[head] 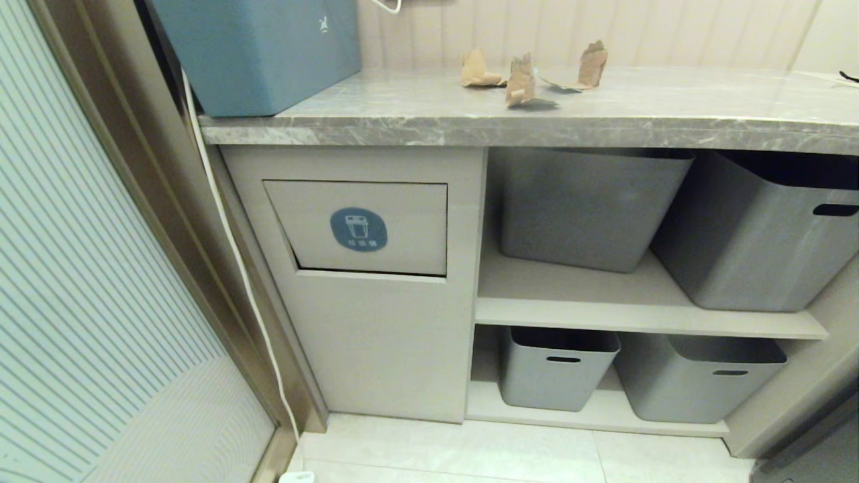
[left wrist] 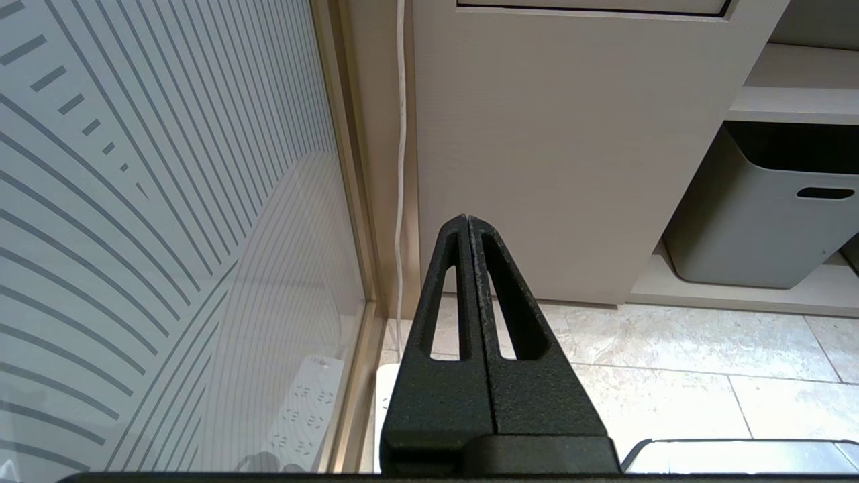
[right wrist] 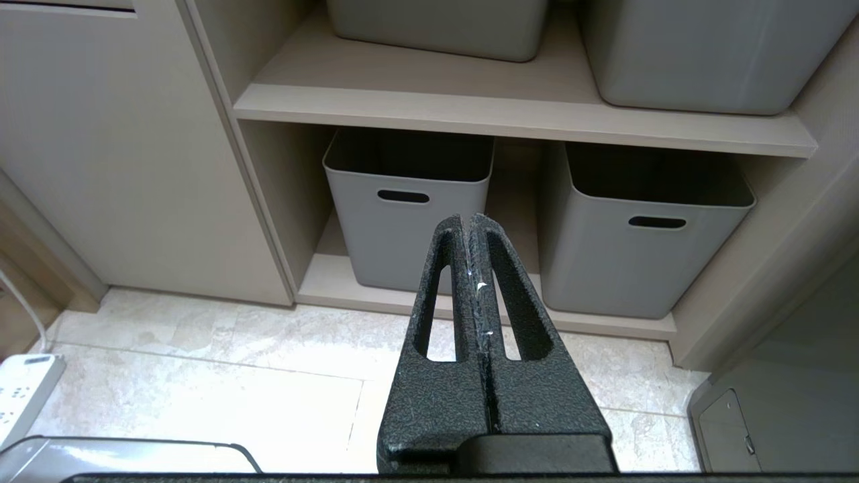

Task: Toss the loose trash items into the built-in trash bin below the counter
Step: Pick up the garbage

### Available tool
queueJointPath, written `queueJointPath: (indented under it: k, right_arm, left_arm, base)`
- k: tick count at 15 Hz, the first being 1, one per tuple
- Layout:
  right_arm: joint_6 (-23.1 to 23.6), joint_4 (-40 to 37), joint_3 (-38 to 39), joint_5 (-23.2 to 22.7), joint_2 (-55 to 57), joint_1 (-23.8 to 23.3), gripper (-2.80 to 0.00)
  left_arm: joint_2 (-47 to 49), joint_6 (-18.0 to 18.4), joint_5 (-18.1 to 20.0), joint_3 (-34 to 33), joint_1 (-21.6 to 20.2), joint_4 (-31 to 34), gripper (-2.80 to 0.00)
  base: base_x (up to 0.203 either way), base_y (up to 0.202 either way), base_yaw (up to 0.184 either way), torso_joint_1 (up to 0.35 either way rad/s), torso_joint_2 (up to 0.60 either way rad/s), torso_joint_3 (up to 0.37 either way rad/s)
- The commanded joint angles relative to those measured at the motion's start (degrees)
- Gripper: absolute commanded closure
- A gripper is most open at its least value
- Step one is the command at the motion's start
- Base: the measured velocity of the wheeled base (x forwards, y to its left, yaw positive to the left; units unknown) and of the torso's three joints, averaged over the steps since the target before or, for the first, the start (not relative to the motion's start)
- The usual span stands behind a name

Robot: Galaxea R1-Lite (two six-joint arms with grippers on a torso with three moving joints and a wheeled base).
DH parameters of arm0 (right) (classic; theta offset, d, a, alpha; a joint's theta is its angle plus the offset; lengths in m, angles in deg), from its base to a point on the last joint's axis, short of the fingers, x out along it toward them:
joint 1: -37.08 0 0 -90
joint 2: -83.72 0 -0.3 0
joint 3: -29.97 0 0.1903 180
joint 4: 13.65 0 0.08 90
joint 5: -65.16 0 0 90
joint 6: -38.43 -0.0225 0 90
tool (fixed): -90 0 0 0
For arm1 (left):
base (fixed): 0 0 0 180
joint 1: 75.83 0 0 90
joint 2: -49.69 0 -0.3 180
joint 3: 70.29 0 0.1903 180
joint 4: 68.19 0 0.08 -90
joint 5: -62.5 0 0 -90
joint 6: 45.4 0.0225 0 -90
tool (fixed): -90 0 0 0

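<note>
The left gripper [left wrist: 468, 221] has its two black fingers pressed flat together, and it holds nothing. It hangs low, above the pale floor tiles [left wrist: 671, 349] in front of the trash bin [head: 356, 228], and touches nothing. The right gripper [right wrist: 470, 220] is pinched closed too, with nothing in it. It hangs above the floor to the right of the trash bin, pointing at the two lower grey tubs [right wrist: 409, 215].

The trash bin is a beige cabinet front with a flap that has a round blue sticker [head: 358, 229] on it. The flap's top leans back a little, so a dark gap shows along its left side. Right above the trash bin runs the thick edge of the grey counter [head: 604, 114]. The three brown cardboard scraps [head: 520, 82] lie on the counter, up and to the right of the trash bin, near the back wall. Two stand close together and the third is just beside them. A big blue box [head: 262, 50] sits on the counter straight above the trash bin.

To the left of the trash bin is a striped glass door [head: 87, 268], with a white cable [head: 228, 248] hanging between them. The floor in front of the trash bin is open.

To the right of the trash bin are two shelves with four grey tubs. The lower two look dark inside, and I cannot tell what is in any of them
</note>
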Motion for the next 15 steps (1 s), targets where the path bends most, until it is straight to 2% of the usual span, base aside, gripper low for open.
queueJointPath:
  k: [1,15]
  right_arm:
    - [0.0,0.0,0.0,0.0,-0.1,0.0,0.00]
    - [0.0,0.0,0.0,0.0,-0.1,0.0,0.00]
  left_arm:
    - [-0.1,0.0,0.0,0.0,0.0,0.0,0.00]
    - [-0.1,0.3,0.0,0.0,0.0,0.0,0.00]
  base:
    - [0.000,0.000,0.000,0.000,0.00,0.000]
    - [0.000,0.000,0.000,0.000,0.00,0.000]
